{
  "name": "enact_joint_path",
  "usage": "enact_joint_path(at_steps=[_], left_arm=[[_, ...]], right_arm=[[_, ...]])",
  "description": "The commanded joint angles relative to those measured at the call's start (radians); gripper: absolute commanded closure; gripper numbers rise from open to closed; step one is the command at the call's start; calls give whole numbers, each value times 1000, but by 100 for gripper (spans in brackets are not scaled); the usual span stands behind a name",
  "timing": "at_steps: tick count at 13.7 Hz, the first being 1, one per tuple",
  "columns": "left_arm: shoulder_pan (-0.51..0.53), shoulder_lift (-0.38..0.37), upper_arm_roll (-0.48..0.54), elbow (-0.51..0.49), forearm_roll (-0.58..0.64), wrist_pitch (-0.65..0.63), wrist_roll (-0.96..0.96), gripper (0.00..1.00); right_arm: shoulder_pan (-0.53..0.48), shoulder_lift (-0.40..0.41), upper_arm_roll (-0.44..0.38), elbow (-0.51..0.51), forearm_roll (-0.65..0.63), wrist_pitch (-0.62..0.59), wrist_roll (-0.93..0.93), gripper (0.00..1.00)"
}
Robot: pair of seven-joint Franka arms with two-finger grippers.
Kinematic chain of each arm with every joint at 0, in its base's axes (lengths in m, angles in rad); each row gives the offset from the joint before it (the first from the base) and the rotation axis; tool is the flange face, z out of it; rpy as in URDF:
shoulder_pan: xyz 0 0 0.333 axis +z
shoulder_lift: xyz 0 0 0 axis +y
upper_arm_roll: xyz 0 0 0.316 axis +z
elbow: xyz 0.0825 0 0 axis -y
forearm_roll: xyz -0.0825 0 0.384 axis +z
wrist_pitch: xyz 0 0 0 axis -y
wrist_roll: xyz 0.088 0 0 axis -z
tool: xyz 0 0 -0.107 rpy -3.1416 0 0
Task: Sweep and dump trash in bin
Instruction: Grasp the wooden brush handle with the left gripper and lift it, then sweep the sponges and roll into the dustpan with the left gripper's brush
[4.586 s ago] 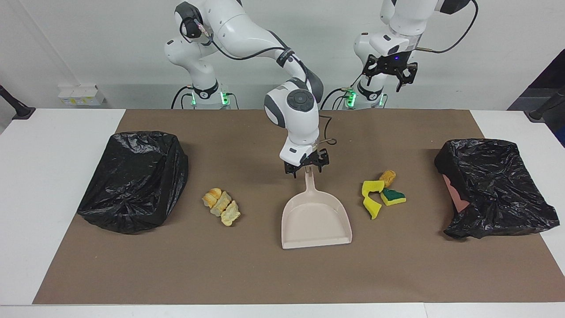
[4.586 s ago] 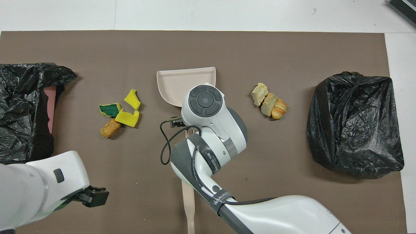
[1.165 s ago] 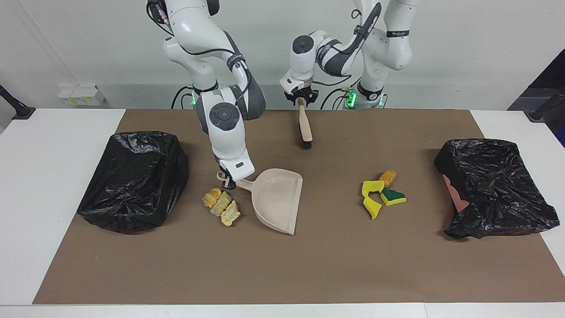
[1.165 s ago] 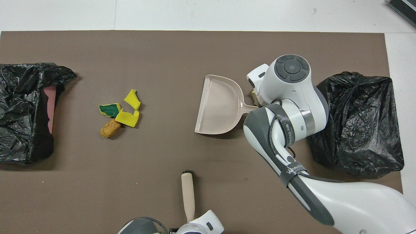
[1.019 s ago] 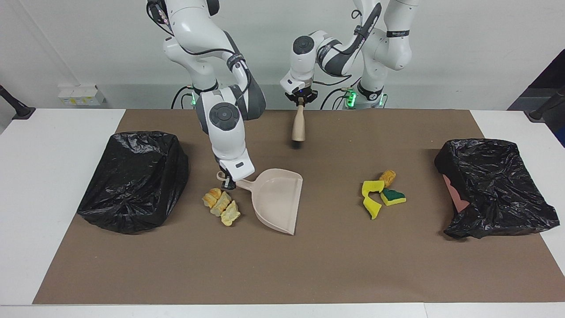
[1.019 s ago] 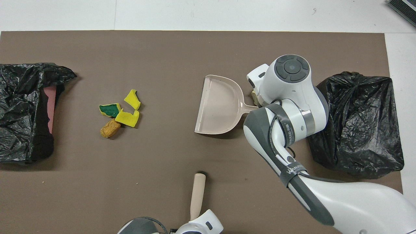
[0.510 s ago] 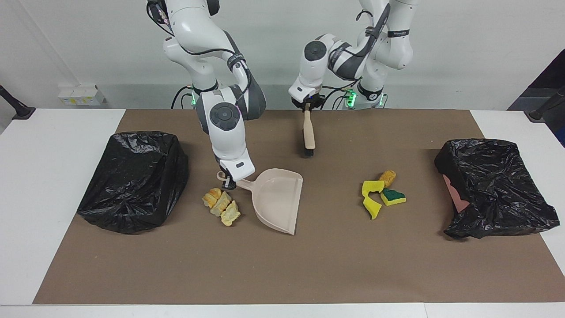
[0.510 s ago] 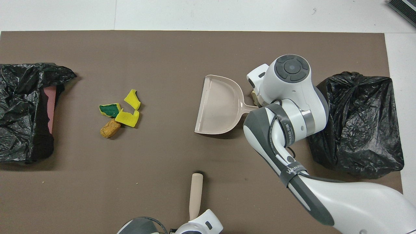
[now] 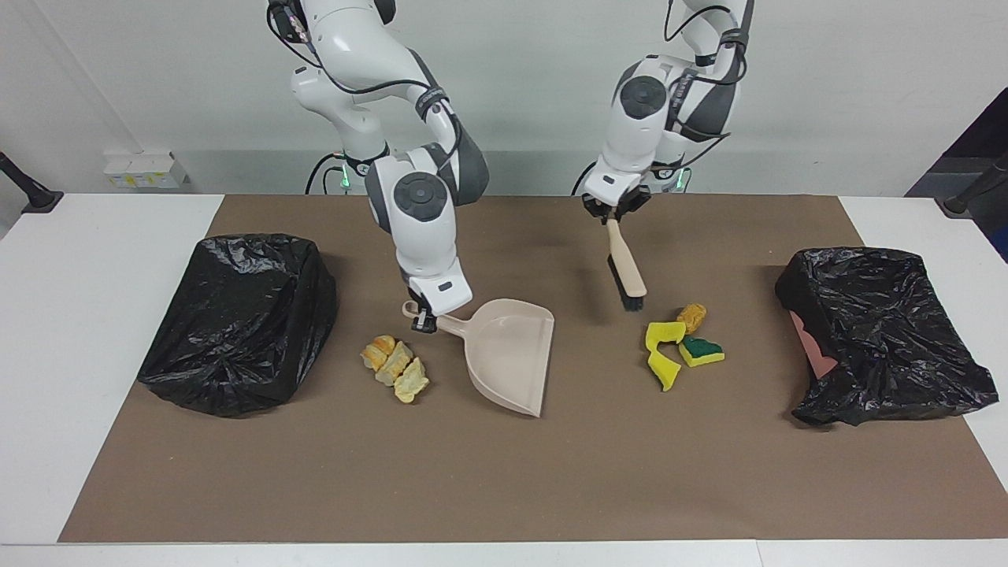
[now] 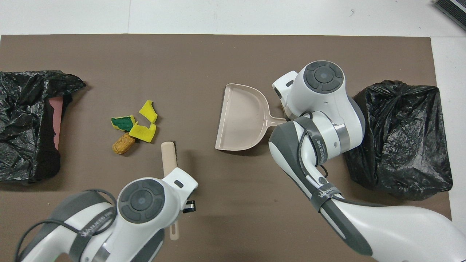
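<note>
From across the table, right gripper (image 9: 423,318) pinches the dustpan (image 9: 509,354) handle and left gripper (image 9: 613,214) clamps the brush (image 9: 626,266); overhead, arms hide both grips.

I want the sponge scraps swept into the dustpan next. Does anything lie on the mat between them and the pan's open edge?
Nothing visible does. Bare mat separates the sponge scraps from the dustpan. The brush, held by the left gripper, hangs beside the scraps.
</note>
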Motion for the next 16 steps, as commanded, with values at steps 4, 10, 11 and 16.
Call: enact_joint_path(at_steps=[4, 10, 11, 16], left_arm=[[193, -9, -11, 10, 82, -39, 30, 100], [381, 95, -11, 19, 114, 23, 94, 100], [406, 125, -11, 25, 114, 46, 96, 100], [407, 241, -16, 91, 107, 92, 147, 100]], right_arm=[[36, 21, 56, 46, 41, 33, 150, 100], [88, 54, 66, 47, 90, 61, 173, 100], [93, 70, 66, 53, 87, 47, 166, 100], [109, 78, 67, 101, 92, -60, 162, 100]])
